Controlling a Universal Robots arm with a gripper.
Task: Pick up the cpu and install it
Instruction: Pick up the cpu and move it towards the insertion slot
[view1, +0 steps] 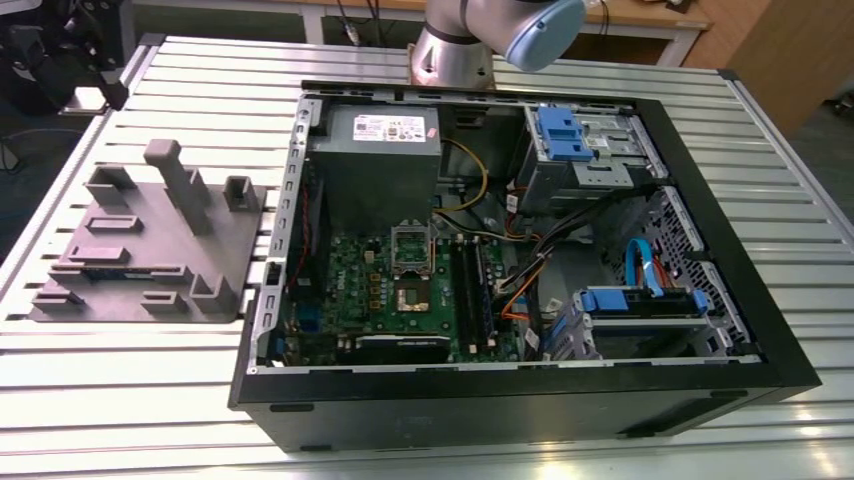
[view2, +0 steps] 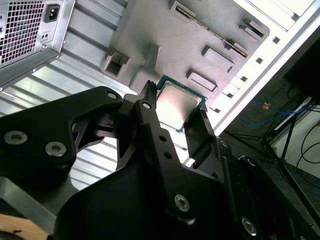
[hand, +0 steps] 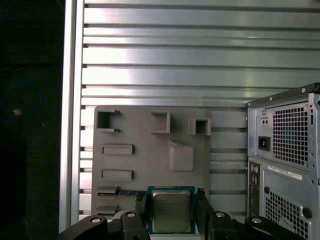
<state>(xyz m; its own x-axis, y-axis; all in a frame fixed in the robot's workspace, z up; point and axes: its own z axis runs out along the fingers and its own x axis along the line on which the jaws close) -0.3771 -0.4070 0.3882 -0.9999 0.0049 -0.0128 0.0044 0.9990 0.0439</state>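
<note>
Between the pincer's fingers: the cpu, pinched and hanging over the grey tray.

In the first wrist view the pincer (hand: 171, 196) clamps the cpu (hand: 171, 212) by two opposite edges, its metal top facing the camera, apparently lifted clear of the grey tray (hand: 150, 150) on the bench (hand: 150, 50). The carry probably wants a level chip and pressure on the rim alone. Farther off, at the exterior view's centre, the open case (view1: 507, 410) holds the motherboard (view1: 360, 290) with its socket (view1: 407, 295), the power supply (view1: 380, 160) and blue-tabbed drive cages (view1: 581, 140).
</note>
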